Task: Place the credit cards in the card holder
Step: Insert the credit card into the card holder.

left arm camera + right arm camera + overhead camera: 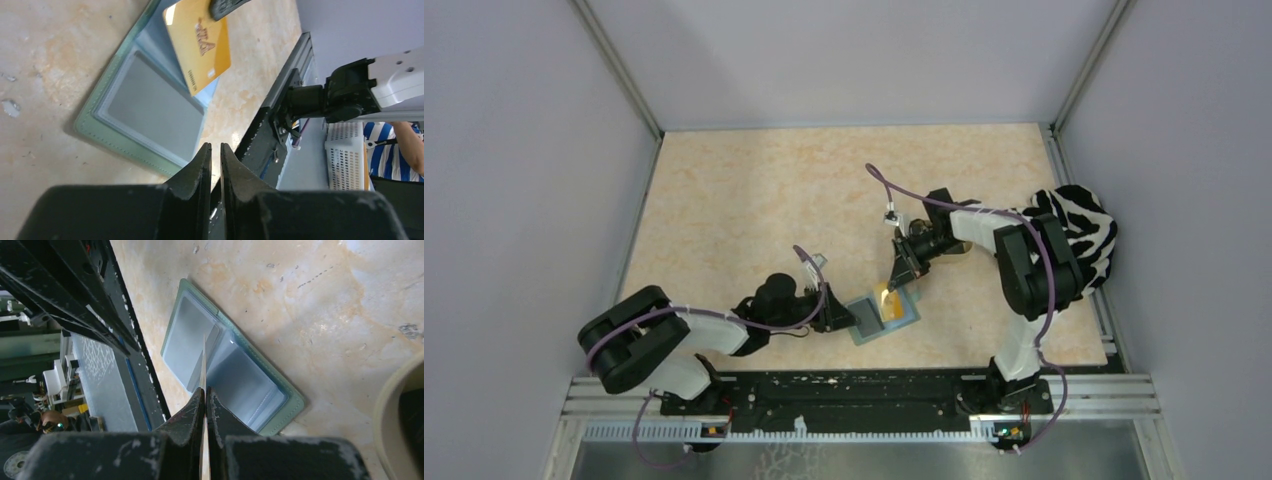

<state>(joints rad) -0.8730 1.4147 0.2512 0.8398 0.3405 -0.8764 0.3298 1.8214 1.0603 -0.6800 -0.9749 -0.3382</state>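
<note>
A pale beige marbled table (754, 200) fills the overhead view, walled on three sides by grey panels. Two black-and-white robot arms reach in from the near edge: the left arm (674, 340) lies low and stretches rightward, and the right arm (1024, 260) bends back leftward toward the centre. A zebra-striped cloth (1084, 225) sits bunched at the table's right edge, behind the right arm. In the right wrist view, the curved rim of a tan tray (395, 405) shows at the frame's right edge.

The card holder (879, 322) lies open and flat near the table's front edge, between the two grippers. Its long axis runs roughly left to right from above, with the right end angled slightly away from the arm bases. It has a grey-green border, pale blue-green lining and a darker grey pocket on one half.

A gold credit card (198, 47) hangs tilted over the holder, with its long axis sloping down toward the open pockets. Whether its lower corner touches the holder cannot be told.

The right gripper (205, 392) pinches this card's upper end, jaws closed tight on it. Its wrist camera sees the card edge-on, pointing at the holder's middle fold.

The left gripper (215, 150) sits at the holder's left edge. Its jaws are drawn almost together, with only a slim gap and nothing between them.
</note>
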